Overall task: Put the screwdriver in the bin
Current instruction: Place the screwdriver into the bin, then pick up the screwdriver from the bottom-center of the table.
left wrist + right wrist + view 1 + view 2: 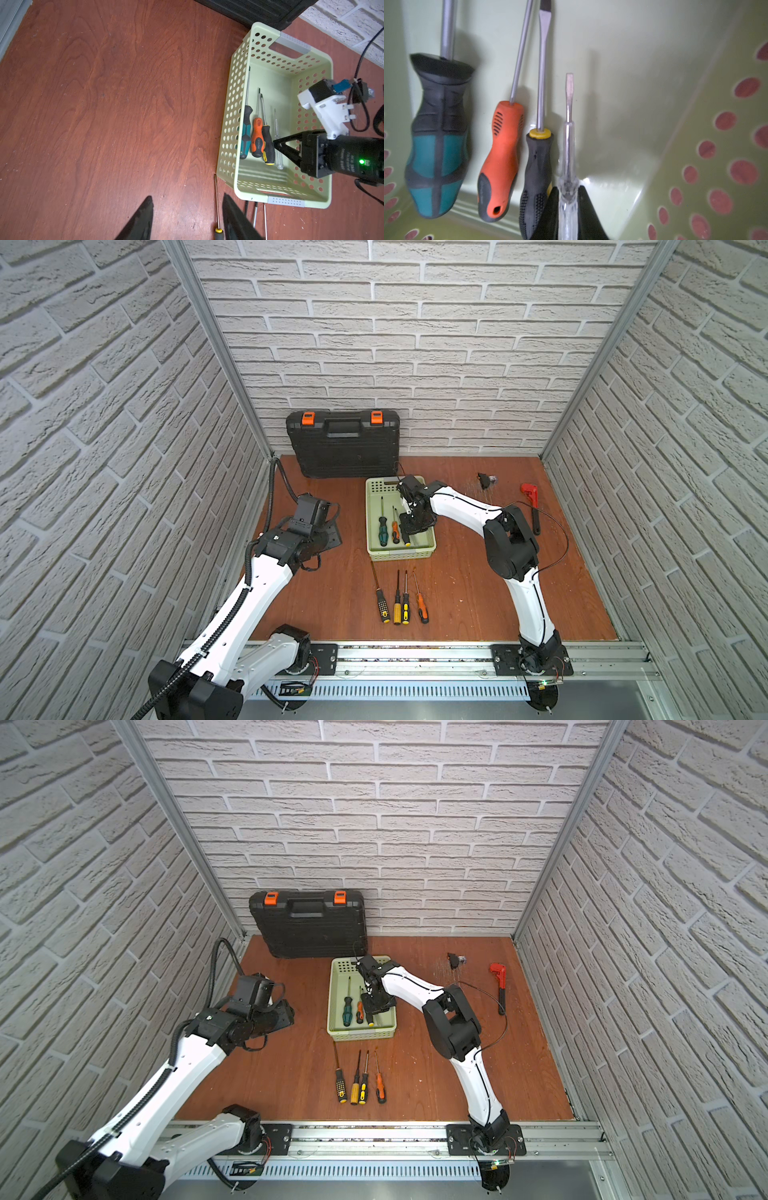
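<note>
The right fingers (586, 207) pinch the clear-handled screwdriver (568, 158) low inside the bin (401, 554), just beside three other screwdrivers (500, 162) lying there. The bin stands mid-tabletop (332, 593), toward the far edge. The left fingers (141, 218) hang spread over bare wood, nearer the left edge.

Soft, even overhead light fills both top views, which are sharp but bow the brick walls (83, 427) at the edges. In the right wrist view, glare streaks the bin (633, 104) floor, and the clear-handled screwdriver (568, 166) blurs close to the lens.
</note>
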